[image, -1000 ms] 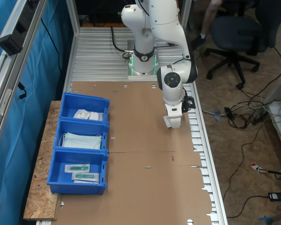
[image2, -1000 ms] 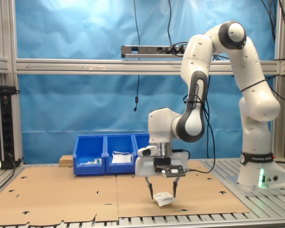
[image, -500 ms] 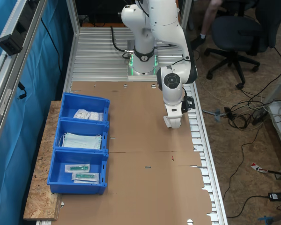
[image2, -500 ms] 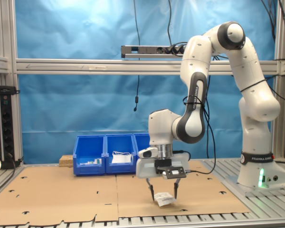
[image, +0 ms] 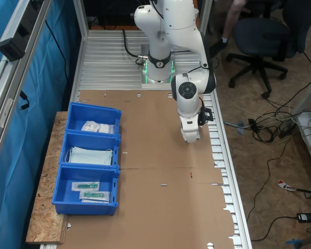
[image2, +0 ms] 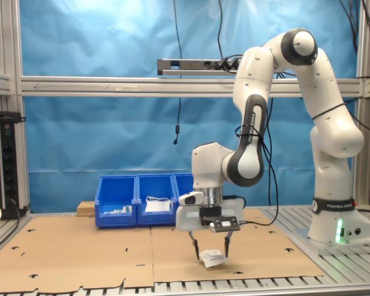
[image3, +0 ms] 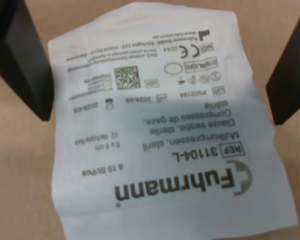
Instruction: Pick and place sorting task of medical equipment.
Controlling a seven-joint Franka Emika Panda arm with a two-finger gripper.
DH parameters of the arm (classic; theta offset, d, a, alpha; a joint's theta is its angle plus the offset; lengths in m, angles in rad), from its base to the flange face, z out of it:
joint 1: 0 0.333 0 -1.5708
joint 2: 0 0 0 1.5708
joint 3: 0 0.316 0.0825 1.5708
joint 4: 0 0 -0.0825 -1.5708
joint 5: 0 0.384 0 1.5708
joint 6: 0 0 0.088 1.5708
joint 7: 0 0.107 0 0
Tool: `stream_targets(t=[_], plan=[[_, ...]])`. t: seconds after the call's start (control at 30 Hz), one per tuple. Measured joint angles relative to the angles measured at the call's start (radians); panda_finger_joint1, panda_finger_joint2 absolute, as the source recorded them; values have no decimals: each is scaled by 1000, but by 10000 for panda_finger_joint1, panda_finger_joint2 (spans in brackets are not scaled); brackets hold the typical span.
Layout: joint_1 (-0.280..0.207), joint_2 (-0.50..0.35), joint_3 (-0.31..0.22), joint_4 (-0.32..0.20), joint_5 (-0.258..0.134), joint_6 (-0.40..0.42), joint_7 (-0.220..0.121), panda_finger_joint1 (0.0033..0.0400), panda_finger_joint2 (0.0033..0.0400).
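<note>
The gripper hangs low over the cardboard-covered tabletop, its jaws spread apart with the white packet lying between them, held by neither finger. In the wrist view the packet lies flat between the two dark fingers. Compared with a second ago, the arm has shifted slightly and the gripper's height is nearly unchanged, so the grasp looks imminent but not made. The blue bins wait side by side at the edge of the tabletop.
</note>
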Motion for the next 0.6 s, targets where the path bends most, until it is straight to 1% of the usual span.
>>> stream_targets(t=[0.6], plan=[[5, 1, -9, -2, 0, 0, -25, 400, 400]])
